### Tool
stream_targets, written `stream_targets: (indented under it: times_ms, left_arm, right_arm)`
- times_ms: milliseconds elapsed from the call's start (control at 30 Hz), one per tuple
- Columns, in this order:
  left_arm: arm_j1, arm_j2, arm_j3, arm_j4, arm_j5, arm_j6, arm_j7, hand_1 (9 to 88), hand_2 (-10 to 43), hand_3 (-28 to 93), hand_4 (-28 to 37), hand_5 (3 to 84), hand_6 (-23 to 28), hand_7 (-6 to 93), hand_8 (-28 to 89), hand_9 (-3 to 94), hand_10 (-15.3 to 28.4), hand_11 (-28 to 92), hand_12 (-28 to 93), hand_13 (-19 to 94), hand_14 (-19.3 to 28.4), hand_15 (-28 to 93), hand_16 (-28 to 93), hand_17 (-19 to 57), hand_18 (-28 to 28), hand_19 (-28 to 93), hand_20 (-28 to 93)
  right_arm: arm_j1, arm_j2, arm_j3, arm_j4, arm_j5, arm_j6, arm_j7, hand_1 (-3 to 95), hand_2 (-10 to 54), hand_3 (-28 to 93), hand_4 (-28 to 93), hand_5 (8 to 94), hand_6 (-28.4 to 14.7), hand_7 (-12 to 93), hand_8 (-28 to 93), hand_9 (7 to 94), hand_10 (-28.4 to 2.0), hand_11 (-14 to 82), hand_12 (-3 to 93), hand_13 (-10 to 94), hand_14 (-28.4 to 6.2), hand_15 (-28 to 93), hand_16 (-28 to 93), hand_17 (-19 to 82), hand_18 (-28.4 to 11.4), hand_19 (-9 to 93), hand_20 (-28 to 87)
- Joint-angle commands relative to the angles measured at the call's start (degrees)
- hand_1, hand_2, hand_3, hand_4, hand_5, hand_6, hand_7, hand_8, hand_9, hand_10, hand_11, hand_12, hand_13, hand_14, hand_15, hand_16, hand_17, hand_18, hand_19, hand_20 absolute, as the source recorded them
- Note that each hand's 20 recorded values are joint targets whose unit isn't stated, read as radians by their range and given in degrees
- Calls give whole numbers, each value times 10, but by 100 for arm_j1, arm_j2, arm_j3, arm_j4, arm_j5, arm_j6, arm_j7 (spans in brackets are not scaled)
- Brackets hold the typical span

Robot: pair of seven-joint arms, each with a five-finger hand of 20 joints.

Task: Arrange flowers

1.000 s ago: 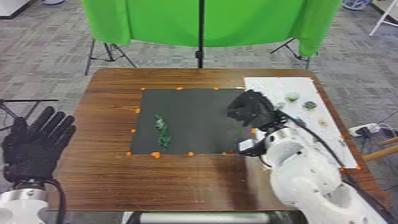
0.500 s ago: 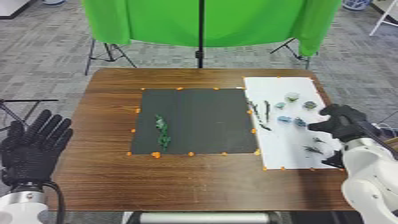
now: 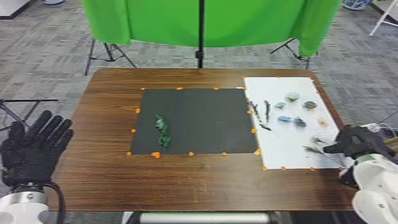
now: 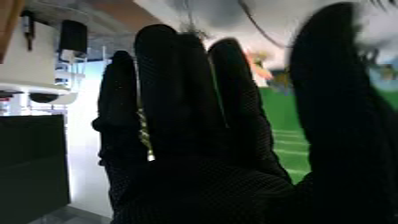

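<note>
So we've got one green sprig on the black mat, toward the table's left edge, and the rest of the bits on the white sheet along the right edge. Our right hand is over the table's right edge, on the near half, fingers half curled and nothing gripped. The left hand is relaxed and open, out past the left edge.

What worries us most is the thin sprigs right beside that right hand. They look super light, so a low sweep of the glove could drag them or shove them off the right edge — we can't even tell if it's touching one now.

Next, the blue flowers sit close together in the middle of the sheet, so thick fingers going for one could easily nudge its neighbour. Same deal with the green flowers nearer the table's far right corner.

The dark stems are skinny and lie flat, so a pinch that's a touch high would probably just close on air. And when we add stuff near the first sprig, a trailing sleeve or fingertip might knock it crooked — we'd come in from above.
</note>
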Motion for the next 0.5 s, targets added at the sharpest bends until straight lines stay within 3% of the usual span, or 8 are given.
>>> stream_targets:
  times_ms: [33,200,500]
  left_arm:
    - [95,-67,79,-8,21,81,-91,276,101,670,-283,462,90,74,-79,431,145,161,108,359,145,246,-20,-51,134,289,117]
    - [95,-79,97,-8,25,78,-91,276,102,670,-283,462,90,74,-78,432,146,161,108,360,145,248,-20,-52,134,290,118]
    - [63,-49,90,15,1,89,-129,276,103,671,-283,463,92,73,-79,431,147,161,109,360,147,249,-20,-52,134,290,117]
  right_arm:
    - [-22,69,-147,100,-187,625,130,518,-95,623,-282,691,-22,237,-42,697,-141,270,218,606,-113,604,243,257,-217,747,358]
    - [74,111,-214,-126,38,646,240,560,-37,638,-282,722,-18,296,-14,763,-127,266,328,650,-109,645,267,271,-215,751,369]
    - [555,152,-734,-851,896,835,565,543,-51,704,-282,746,-20,296,1,786,-128,300,359,671,-113,686,276,290,-224,766,370]
